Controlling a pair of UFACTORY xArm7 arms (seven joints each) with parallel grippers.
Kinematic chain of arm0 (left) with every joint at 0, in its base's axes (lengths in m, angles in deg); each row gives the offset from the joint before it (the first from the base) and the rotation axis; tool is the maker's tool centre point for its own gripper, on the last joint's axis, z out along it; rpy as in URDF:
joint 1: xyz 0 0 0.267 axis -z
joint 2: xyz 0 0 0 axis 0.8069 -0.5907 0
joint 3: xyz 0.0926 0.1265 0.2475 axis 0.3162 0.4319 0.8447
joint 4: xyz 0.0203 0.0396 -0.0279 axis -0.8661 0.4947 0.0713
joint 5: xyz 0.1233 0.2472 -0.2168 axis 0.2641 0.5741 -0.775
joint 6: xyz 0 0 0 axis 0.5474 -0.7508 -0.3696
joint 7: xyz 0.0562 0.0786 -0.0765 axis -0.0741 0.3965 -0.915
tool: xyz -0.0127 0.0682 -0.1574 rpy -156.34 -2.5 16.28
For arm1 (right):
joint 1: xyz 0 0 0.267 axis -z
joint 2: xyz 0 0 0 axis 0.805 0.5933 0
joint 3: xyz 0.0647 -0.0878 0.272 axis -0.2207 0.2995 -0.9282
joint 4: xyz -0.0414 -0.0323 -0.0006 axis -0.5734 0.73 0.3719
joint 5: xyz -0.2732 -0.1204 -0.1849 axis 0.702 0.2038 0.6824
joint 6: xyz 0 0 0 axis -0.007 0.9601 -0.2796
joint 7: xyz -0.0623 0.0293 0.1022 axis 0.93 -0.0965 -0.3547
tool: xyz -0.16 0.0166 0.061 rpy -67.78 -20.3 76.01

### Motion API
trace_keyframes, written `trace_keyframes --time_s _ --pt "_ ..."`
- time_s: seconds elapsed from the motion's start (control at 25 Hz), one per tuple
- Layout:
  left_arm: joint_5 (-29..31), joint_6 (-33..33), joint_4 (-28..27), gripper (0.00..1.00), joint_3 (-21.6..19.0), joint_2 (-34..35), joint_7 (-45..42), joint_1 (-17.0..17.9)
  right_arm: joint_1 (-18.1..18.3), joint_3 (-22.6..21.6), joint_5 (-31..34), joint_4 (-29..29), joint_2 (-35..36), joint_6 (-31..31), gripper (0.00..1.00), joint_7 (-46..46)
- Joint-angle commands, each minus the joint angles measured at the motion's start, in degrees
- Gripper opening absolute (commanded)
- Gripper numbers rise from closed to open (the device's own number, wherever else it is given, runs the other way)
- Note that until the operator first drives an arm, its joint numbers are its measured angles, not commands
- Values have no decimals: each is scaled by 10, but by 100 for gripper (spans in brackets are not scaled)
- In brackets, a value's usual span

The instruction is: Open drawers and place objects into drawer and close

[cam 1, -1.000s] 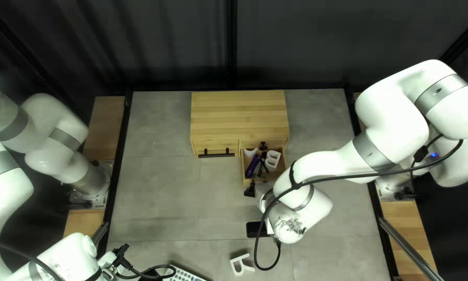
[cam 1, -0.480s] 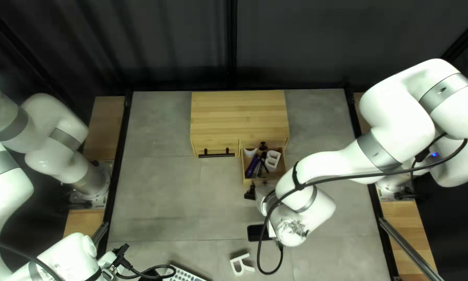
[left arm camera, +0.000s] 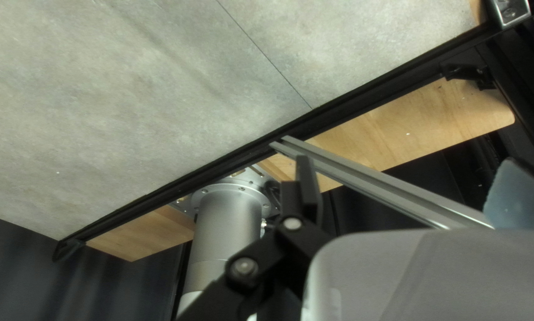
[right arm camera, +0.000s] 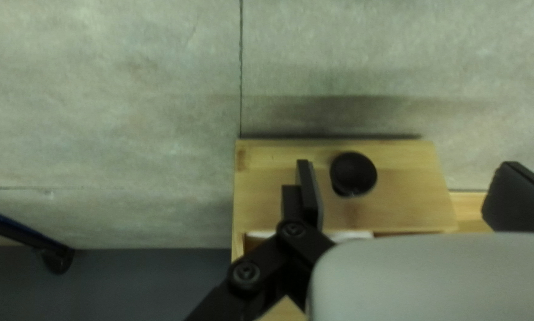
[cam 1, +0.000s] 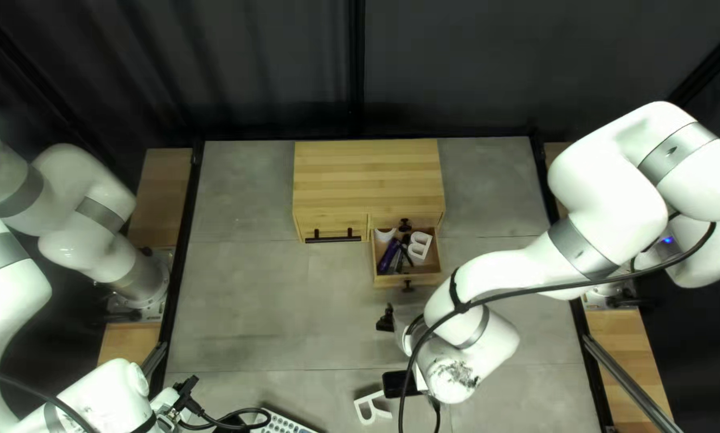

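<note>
Drawer (cam 1: 388,281), pulled out, stood beyond the left hand (left arm camera: 407,178) and right hand (right arm camera: 407,178), both with fingers spread and empty. Closing seemed next: a level push near the black knob (right arm camera: 353,172), letter B (cam 1: 419,246) lying low, would likely slide it straight into the wooden cabinet (cam 1: 367,176).

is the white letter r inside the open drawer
No, the white letter R lies on the table, well outside the open drawer.
</note>
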Motion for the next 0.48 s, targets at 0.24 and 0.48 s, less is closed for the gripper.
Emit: trace_keyframes --time_s 0.24,0.48 --pt "0 0 0 100 0 0 0 0 21 12 10 -25 -10 31 100 7" --pt "0 0 0 100 0 0 0 0 25 16 18 -36 -18 34 100 9"
